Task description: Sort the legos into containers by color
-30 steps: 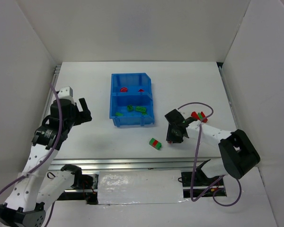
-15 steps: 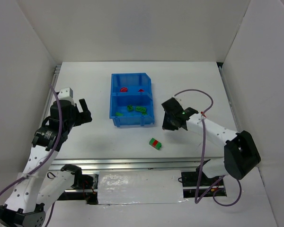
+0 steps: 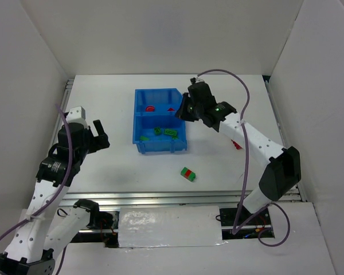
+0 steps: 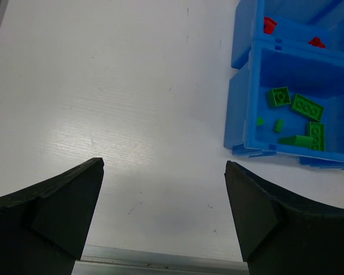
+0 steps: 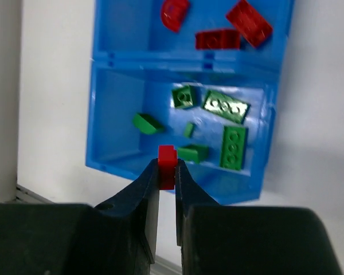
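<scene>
The blue bin (image 3: 139, 123) stands mid-table with two compartments. Its far one holds red legos (image 5: 217, 38), its near one several green legos (image 5: 226, 106). My right gripper (image 5: 167, 166) is shut on a small red lego (image 5: 167, 158) and hangs over the bin's right side (image 3: 184, 110). A red-green pair (image 3: 188, 173) lies on the table in front of the bin. A red piece (image 3: 236, 145) shows behind the right arm. My left gripper (image 4: 164, 172) is open and empty over bare table left of the bin (image 4: 238, 114).
White walls enclose the table on three sides. A metal rail (image 3: 160, 197) runs along the near edge. A purple cable (image 3: 245, 114) loops above the right arm.
My right gripper has lifted from the table near the red-green pair and swung back and left to above the bin, carrying the red lego. The left arm has barely moved.
</scene>
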